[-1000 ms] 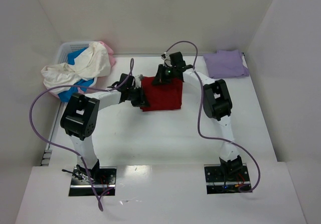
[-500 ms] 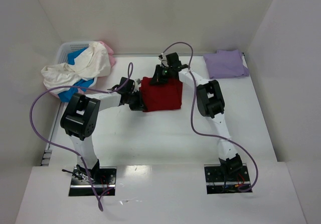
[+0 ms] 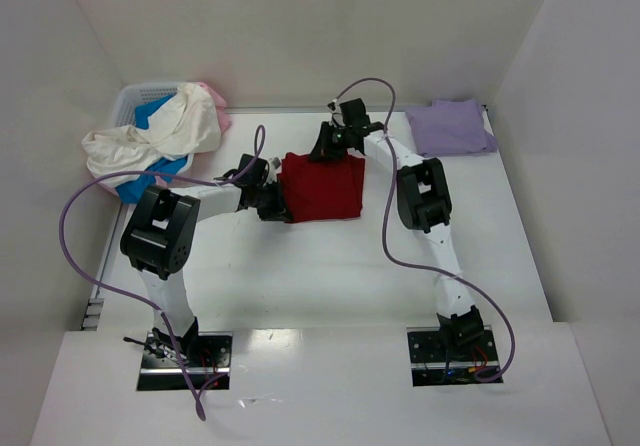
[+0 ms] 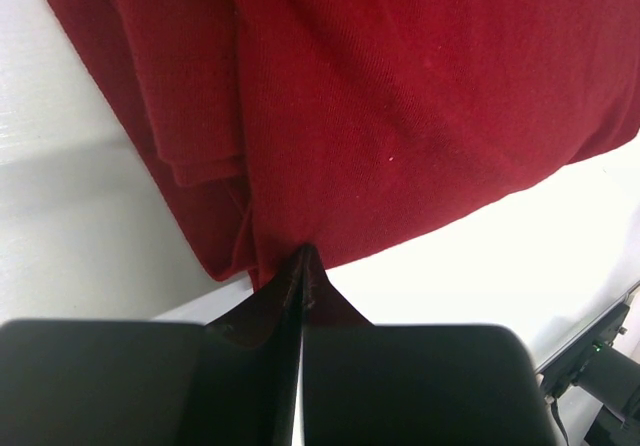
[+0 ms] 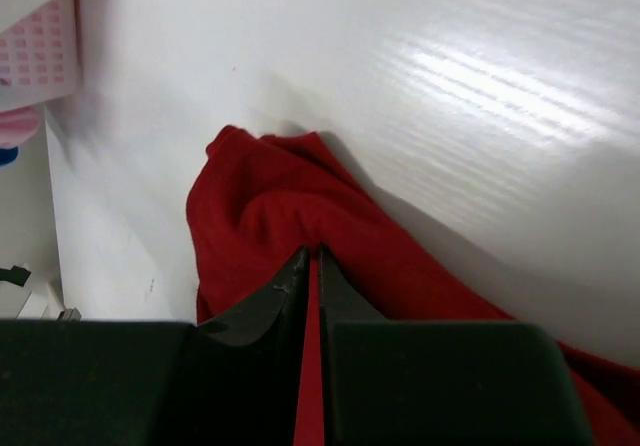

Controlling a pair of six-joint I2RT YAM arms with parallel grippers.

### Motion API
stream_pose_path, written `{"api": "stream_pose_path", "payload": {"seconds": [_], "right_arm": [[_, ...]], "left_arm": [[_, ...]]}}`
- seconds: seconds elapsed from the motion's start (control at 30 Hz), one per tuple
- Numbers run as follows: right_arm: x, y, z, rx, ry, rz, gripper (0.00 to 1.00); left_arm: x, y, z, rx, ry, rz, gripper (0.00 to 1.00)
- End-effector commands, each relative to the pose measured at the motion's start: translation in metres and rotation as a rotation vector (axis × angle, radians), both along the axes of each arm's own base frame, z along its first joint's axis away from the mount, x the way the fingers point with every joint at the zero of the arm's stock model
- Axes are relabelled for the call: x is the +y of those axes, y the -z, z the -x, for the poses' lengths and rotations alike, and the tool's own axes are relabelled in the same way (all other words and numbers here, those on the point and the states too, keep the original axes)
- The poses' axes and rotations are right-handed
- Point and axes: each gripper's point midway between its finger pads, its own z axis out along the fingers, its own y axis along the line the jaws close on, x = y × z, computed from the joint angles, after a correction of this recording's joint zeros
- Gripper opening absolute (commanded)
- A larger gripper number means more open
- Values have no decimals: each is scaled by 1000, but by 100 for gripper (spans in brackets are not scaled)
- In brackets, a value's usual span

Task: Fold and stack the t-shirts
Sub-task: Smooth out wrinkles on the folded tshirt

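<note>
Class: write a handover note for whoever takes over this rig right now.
Left gripper: shut on the red shirt, left edge. Right gripper: shut on its far edge.
Red shirt: mid-table, partly folded. Lavender shirt: folded, far right corner. White, blue and pink shirts: heaped in and over the basket, far left.
Done: lavender. Left: finish red, stack it, then fold the rest.

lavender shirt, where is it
In the top view the lavender shirt lies folded at the far right corner of the table, to the right of the right gripper and the red shirt.
</note>
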Motion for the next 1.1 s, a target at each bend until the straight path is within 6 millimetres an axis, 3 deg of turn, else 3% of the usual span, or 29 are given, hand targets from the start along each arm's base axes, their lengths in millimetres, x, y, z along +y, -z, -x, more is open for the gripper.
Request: {"api": "stream_pose_path", "payload": {"seconds": [0.0, 0.17, 0.2, 0.3, 0.33, 0.37, 0.4, 0.43, 0.5, 0.53, 0.57, 0.6, 0.63, 0.67, 0.7, 0.77, 0.8, 0.83, 0.9, 0.97, 1.0, 1.07], "right_arm": [[-18, -2, -21, -42, 31, 30, 12], [-33, -22, -34, -82, 48, 31, 12], [-35, -38, -37, -111, 61, 33, 12], [-55, -60, -47, -160, 104, 62, 12], [-63, -82, -52, -191, 120, 52, 12], [-72, -87, -50, -181, 126, 63, 12], [-75, -100, -50, -204, 135, 78, 17], [-79, -126, -44, -242, 140, 83, 20], [-89, -153, -37, -300, 160, 111, 32], [-101, -138, -29, -275, 201, 162, 48], [-109, -182, -19, -359, 228, 157, 55], [-115, -170, -9, -352, 245, 177, 62], [-124, -176, -5, -373, 283, 199, 78], [-130, -206, 7, -427, 304, 187, 85], [-140, -195, 15, -410, 311, 210, 91], [-145, -199, 27, -411, 321, 217, 100], [-148, -211, 35, -431, 332, 215, 100], [-155, -197, 43, -399, 335, 230, 100], [-162, -188, 62, -379, 353, 239, 100], [-179, -187, 66, -376, 405, 220, 100], [-184, -169, 77, -341, 399, 224, 100], [-201, -180, 85, -367, 437, 194, 100]], "left_arm": [[5, 17, 15, 65, -11, -42, 0], [4, 10, 16, 49, 8, -38, 0], [7, 12, 18, 52, 10, -52, 0], [10, 4, 14, 22, 19, -77, 0], [9, 1, 11, 13, 19, -74, 0], [8, -11, 9, -16, 18, -64, 1], [6, -19, 8, -33, 32, -54, 8], [3, -33, 3, -64, 37, -36, 18], [1, -70, -4, -161, 41, -10, 41], [7, -81, -8, -197, 24, -36, 59], [9, -109, -11, -256, 9, -32, 68], [11, -122, -13, -297, 10, -43, 75], [15, -133, -15, -335, 10, -60, 81], [22, -149, -15, -384, -10, -82, 86], [26, -159, -16, -410, -15, -95, 92], [38, -179, -16, -480, -52, -137, 98], [43, -183, -14, -487, -70, -155, 100], [49, -187, -14, -495, -91, -174, 100], [62, -199, -10, -532, -132, -212, 100], [71, -207, -2, -567, -156, -230, 100], [78, -201, 2, -563, -177, -256, 100], [84, -208, 10, -587, -192, -255, 100]]}}
